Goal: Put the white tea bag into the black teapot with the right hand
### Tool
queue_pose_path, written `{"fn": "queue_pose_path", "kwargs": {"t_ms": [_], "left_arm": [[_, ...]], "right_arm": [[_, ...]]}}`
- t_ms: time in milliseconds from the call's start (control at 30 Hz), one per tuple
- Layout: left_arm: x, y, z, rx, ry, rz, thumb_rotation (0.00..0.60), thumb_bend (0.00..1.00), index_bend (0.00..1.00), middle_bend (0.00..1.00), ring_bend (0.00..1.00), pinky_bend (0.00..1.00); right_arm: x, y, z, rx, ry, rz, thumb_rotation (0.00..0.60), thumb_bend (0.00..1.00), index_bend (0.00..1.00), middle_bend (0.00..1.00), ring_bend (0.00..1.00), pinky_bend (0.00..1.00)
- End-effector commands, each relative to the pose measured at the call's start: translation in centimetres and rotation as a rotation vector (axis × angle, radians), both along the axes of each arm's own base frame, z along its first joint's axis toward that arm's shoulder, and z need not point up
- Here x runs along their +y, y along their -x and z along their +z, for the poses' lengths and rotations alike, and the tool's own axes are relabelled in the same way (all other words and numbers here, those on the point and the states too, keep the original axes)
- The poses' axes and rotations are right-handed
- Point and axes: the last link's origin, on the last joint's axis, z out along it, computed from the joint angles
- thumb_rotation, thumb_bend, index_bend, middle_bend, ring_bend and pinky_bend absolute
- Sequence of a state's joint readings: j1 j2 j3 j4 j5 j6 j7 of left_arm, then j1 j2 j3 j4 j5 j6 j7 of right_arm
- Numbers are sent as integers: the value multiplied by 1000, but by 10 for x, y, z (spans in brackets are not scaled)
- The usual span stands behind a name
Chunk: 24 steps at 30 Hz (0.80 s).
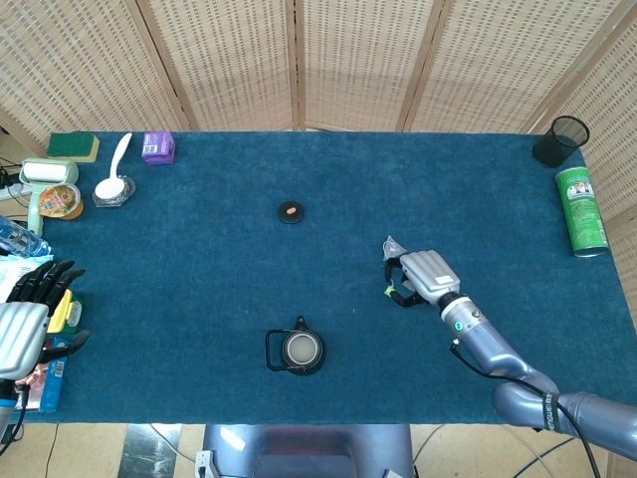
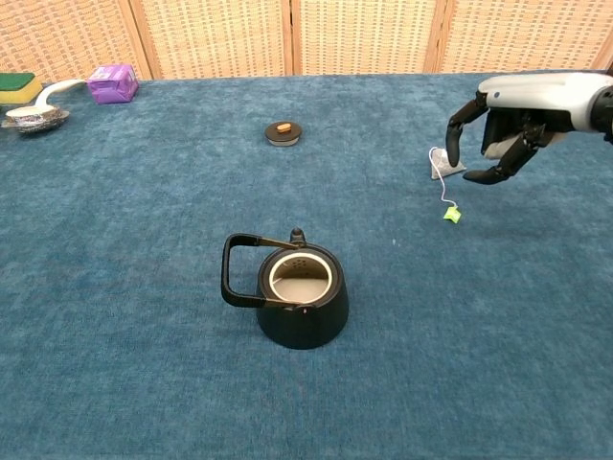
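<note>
The white tea bag [image 1: 390, 245] [image 2: 442, 163] lies on the blue cloth, its string running to a green tag [image 2: 452, 215]. My right hand [image 1: 418, 278] [image 2: 508, 123] hovers just over the bag, fingers curved downward and apart, holding nothing. The black teapot [image 1: 298, 351] [image 2: 298, 292] stands lidless near the front edge, handle to the left. Its round lid [image 1: 291, 211] [image 2: 283, 132] lies farther back. My left hand [image 1: 28, 319] stays at the table's left edge, fingers spread.
A spoon on a dish [image 1: 112, 185], a purple box [image 1: 157, 147] and a green sponge [image 1: 73, 145] sit at the back left. A green can [image 1: 581, 210] and a black mesh cup [image 1: 560, 140] are at the right edge. Packets [image 1: 42, 373] lie by my left hand.
</note>
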State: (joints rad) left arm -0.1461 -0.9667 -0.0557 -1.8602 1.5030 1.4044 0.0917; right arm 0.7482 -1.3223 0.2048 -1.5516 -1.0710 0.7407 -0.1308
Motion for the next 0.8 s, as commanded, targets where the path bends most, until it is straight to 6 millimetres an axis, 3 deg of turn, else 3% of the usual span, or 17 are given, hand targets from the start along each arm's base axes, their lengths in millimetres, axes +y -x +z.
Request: {"fn": "queue_pose_path", "kwargs": {"t_ms": [33,800], "left_arm": [[0,1,0,-1,1,1,600,262,145,103,0,85],[0,8,-5,-16,20,16,600,261,144,104,0,85]], "right_arm": [[-4,4,-12,49,-5,-20,600,422,466,1000,1000,1000],[-19,12,-40,169,-21,-89,600,422,466,1000,1000,1000]]}}
